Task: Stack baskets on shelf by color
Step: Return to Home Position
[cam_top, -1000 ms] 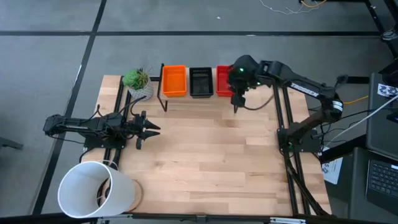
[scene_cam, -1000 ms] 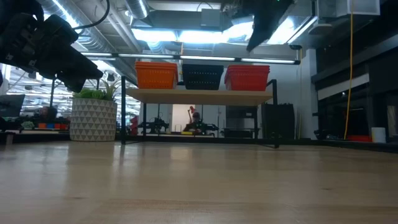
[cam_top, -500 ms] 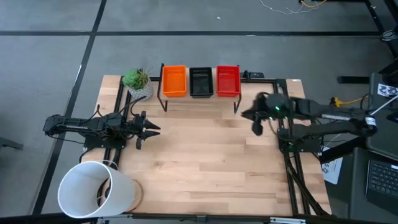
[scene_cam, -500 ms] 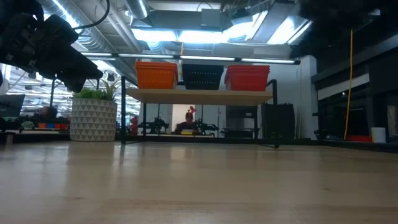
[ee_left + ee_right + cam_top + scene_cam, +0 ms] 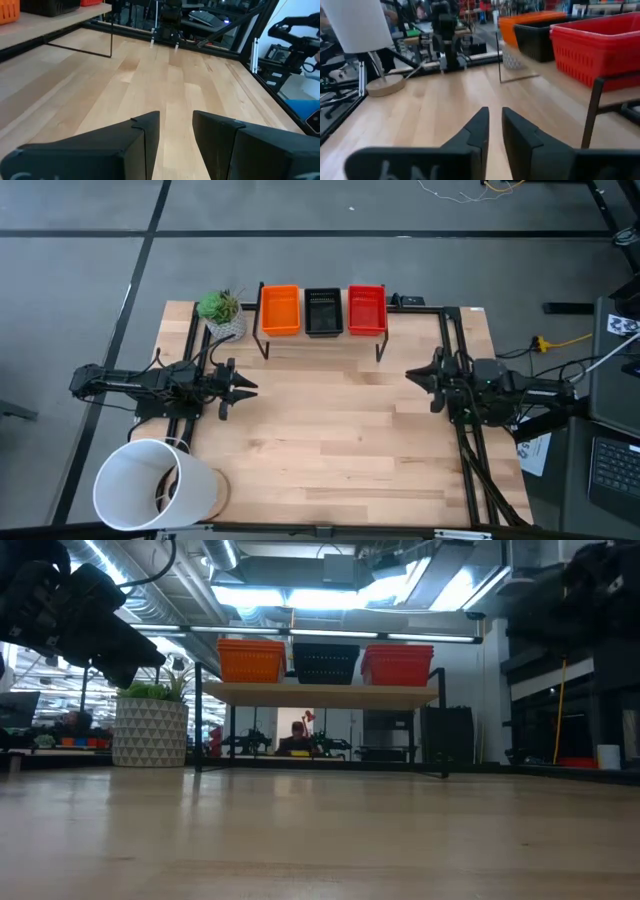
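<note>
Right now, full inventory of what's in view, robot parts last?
orange baskets: one stack, orange, left end of the shelf; number in the stack unclear
black baskets: one stack, black, middle of the shelf
red baskets: one stack, red, right end of the shelf
shelf: one, light wood on black legs, far edge of the table
potted plant: one, green in a pale patterned pot, on the table left of the shelf
white lamp: one, white, near-left corner of the table
table: one, light wood
left gripper: dark, over the table's left side, fingers slightly apart, holding nothing
right gripper: dark, over the table's right side, fingers narrowly apart, holding nothing
</note>
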Available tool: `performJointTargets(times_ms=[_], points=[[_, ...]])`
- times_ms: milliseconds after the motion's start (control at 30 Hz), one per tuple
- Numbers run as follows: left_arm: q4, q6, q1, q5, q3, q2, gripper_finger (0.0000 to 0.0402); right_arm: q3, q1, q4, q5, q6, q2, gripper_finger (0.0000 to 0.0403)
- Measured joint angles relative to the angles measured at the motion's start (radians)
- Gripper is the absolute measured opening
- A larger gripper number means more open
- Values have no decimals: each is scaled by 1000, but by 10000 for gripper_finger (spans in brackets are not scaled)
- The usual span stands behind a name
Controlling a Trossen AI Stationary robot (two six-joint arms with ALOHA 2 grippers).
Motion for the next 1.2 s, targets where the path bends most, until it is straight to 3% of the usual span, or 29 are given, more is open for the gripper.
performJointTargets(times_ms=[333,533,733,1200], points=[[7,0,0,4,0,1,110,-131,66,373,-149,-181,-3,53],[7,0,0,4,0,1,110,-154,105,353,-149,-233,-2,53],[7,0,0,4,0,1,110,-154,105,283,-148,-101,-2,53],[7,0,0,4,0,1,110,-154,105,259,-149,-101,-1,53]])
